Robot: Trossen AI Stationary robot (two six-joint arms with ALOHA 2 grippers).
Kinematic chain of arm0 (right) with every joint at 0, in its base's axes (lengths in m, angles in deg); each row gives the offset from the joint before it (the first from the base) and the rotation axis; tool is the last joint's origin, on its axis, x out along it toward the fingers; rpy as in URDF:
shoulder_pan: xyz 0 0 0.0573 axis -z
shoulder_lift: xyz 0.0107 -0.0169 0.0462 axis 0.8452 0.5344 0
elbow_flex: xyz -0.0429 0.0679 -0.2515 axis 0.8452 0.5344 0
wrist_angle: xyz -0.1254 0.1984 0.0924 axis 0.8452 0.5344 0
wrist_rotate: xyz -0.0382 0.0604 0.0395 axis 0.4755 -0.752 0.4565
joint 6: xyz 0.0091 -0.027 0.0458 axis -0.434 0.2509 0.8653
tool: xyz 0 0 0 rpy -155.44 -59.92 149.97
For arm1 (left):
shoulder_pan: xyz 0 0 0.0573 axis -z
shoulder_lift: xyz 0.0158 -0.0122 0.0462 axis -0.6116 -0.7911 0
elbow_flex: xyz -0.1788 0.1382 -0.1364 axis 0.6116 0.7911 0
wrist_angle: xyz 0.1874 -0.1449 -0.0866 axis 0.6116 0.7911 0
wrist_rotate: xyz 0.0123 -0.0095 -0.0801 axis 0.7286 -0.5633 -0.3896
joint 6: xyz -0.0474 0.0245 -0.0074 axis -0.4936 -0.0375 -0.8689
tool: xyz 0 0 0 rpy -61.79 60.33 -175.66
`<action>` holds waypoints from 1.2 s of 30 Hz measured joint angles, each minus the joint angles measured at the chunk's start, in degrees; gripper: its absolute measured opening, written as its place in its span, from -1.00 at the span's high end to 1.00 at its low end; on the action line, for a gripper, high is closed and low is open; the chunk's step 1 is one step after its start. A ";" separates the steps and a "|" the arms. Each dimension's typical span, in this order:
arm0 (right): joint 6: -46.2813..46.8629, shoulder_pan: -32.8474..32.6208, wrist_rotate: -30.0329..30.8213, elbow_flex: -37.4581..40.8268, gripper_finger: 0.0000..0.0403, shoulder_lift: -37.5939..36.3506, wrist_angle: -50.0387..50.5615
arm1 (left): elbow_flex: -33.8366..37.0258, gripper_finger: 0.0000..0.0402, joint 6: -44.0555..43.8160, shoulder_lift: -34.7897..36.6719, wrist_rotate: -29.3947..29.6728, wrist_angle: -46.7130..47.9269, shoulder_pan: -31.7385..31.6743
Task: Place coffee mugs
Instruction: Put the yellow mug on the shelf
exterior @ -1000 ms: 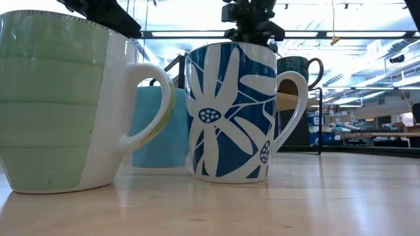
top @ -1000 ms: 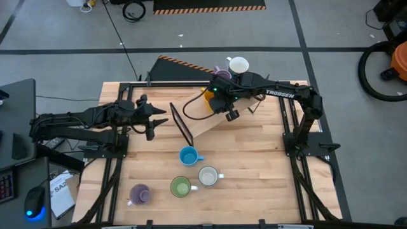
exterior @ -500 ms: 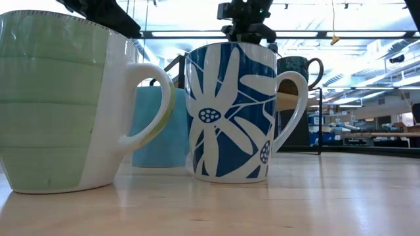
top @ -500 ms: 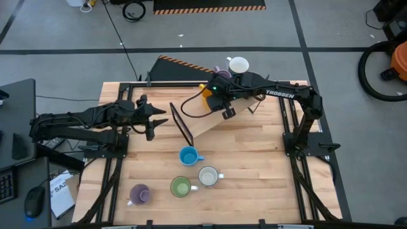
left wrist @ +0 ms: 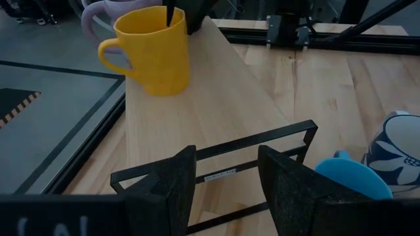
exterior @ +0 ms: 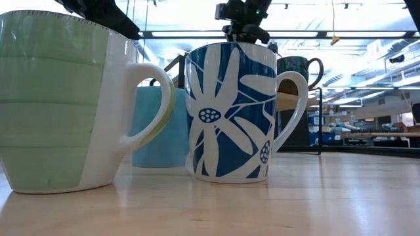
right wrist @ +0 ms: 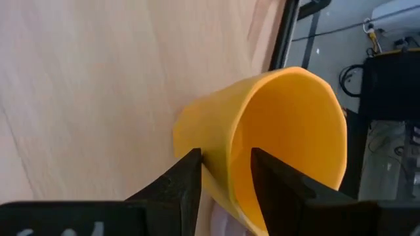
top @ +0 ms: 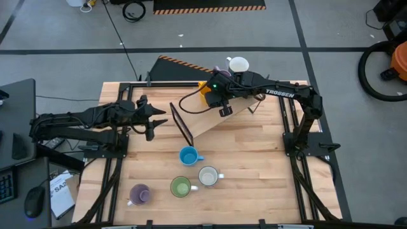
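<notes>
At table's far edge, on the raised wooden board point(top: 219, 117), right gripper point(right wrist: 225, 169) straddles the orange mug's wall with open jaws, one finger inside the rim. No hold: mug may shift or knock the lilac mug point(left wrist: 108, 10) just behind. Left gripper point(left wrist: 226, 180) waits, jaws spread, left of the board.

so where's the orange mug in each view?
High: orange mug at the board's far end, under the right gripper.
Low: not in it.
Left wrist: far end of the wooden board.
Right wrist: mug wall between the fingers.
Shared landmark: the wooden board.
</notes>
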 joint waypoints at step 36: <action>5.83 -0.92 5.86 -0.03 0.32 -0.36 -1.85 | 0.00 0.15 -1.63 0.01 -1.29 0.26 0.00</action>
